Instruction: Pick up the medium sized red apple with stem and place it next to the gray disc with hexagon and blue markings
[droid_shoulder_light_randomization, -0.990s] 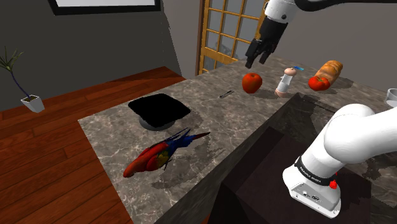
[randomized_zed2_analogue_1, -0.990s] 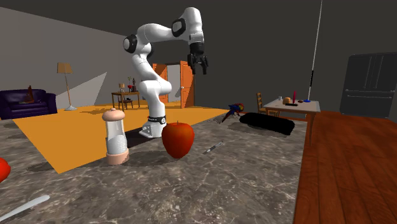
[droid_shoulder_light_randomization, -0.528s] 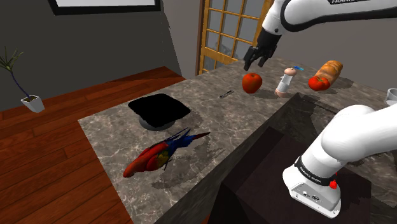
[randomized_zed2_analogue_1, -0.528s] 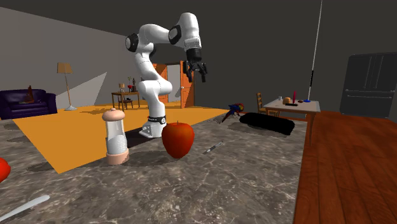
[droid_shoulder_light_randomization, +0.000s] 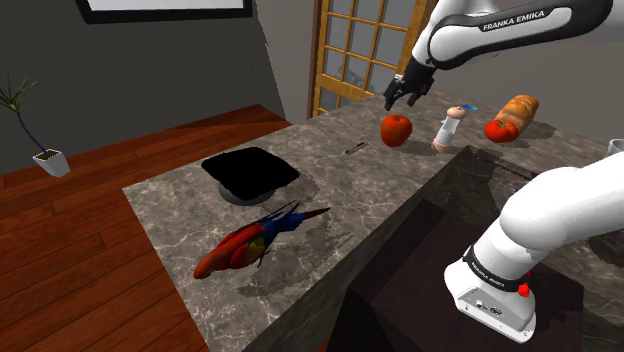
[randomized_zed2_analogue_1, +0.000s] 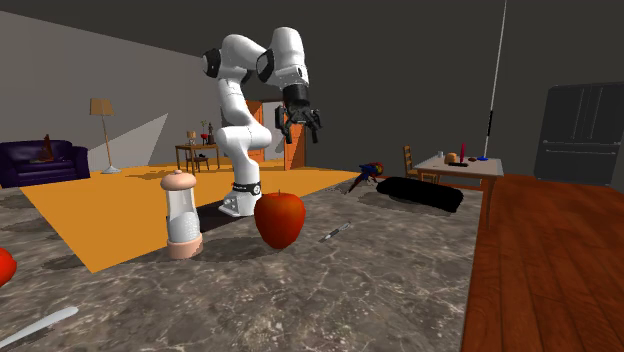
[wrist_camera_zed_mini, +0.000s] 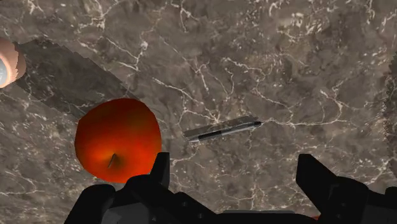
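Black two-finger gripper (droid_shoulder_light_randomization: 403, 95) hovers over the marble counter (droid_shoulder_light_randomization: 170, 215), fingers wide apart, nothing held, round red apple with stem (droid_shoulder_light_randomization: 396, 129) resting below, just outside one finger, slim grey stick (wrist_camera_zed_mini: 222, 129) nearby

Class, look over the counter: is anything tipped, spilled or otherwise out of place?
A parrot figure seems to lie on its side on the counter rather than standing. The apple and bottle stand upright, and nothing is spilled.

Arm (droid_shoulder_light_randomization: 500, 25) arched high; claw (droid_shoulder_light_randomization: 401, 100) wide open, pointing down.
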